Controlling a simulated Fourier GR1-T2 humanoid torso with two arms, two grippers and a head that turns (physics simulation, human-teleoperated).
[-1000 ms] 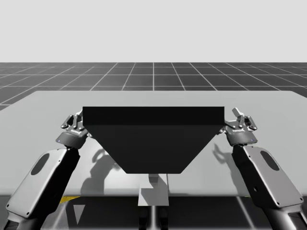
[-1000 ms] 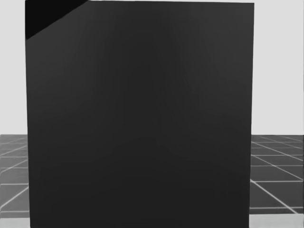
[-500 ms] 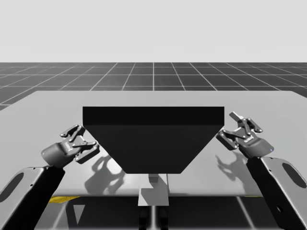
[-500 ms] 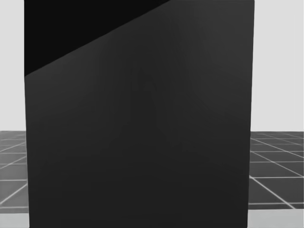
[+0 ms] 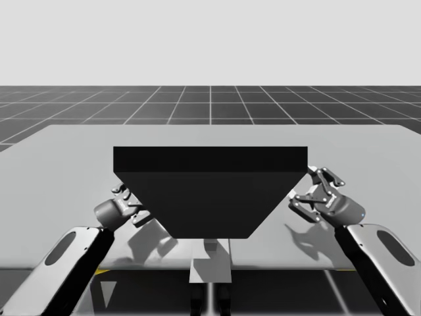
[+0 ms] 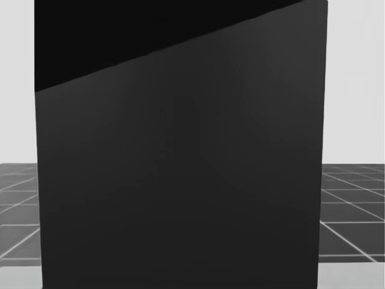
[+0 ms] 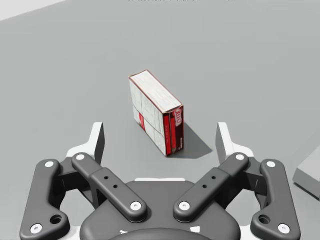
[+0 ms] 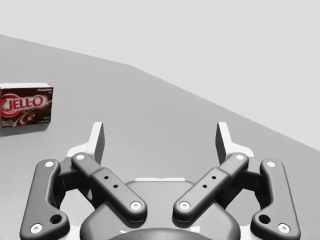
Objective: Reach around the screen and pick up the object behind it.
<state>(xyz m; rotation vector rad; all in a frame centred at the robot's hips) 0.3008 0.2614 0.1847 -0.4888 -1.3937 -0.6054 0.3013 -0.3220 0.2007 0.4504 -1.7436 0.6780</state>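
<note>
A tall black screen point(image 5: 210, 191) stands mid-table and takes up most of the head view point(image 6: 180, 180). Ahead of my left gripper point(image 7: 160, 135), a small red-and-brown box point(image 7: 156, 112) stands on edge on the grey table, beyond the open fingers and apart from them. From the right wrist the same box point(image 8: 26, 105) lies far off to one side of my right gripper point(image 8: 160, 132), which is open and empty. From above, my left gripper point(image 5: 125, 205) is at the screen's left edge and my right gripper point(image 5: 309, 195) at its right edge.
The grey table point(image 5: 368, 151) stretches wide on both sides of the screen. A grey stand point(image 5: 210, 247) sits under the screen at the table's near edge. A grey slab's corner point(image 7: 310, 175) lies beside my left gripper. A dark gridded floor lies beyond the table.
Both grippers have dropped back from the screen's upper corners and swung in close to its lower sides. My head has turned slightly, and the dark band across the screen's top has grown.
</note>
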